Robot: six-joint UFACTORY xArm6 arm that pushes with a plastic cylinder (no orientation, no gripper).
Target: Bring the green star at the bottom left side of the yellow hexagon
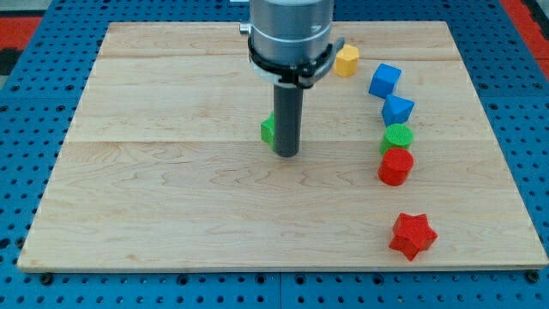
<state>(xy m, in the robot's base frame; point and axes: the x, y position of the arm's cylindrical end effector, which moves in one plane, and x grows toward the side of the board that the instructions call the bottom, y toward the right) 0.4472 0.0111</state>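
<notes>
The green star (pixel 268 129) lies near the middle of the wooden board and is mostly hidden behind my rod; only its left edge shows. My tip (pixel 287 154) rests on the board just right of and below the star, touching or nearly touching it. The yellow hexagon (pixel 346 61) sits near the view's top, right of the rod's housing, well up and to the right of the star.
Down the right side stand a blue cube (pixel 385 80), a blue triangular block (pixel 397 109), a green cylinder (pixel 397 136) and a red cylinder (pixel 395 166). A red star (pixel 413 235) lies at the lower right. The wooden board (pixel 171 197) rests on a blue pegboard.
</notes>
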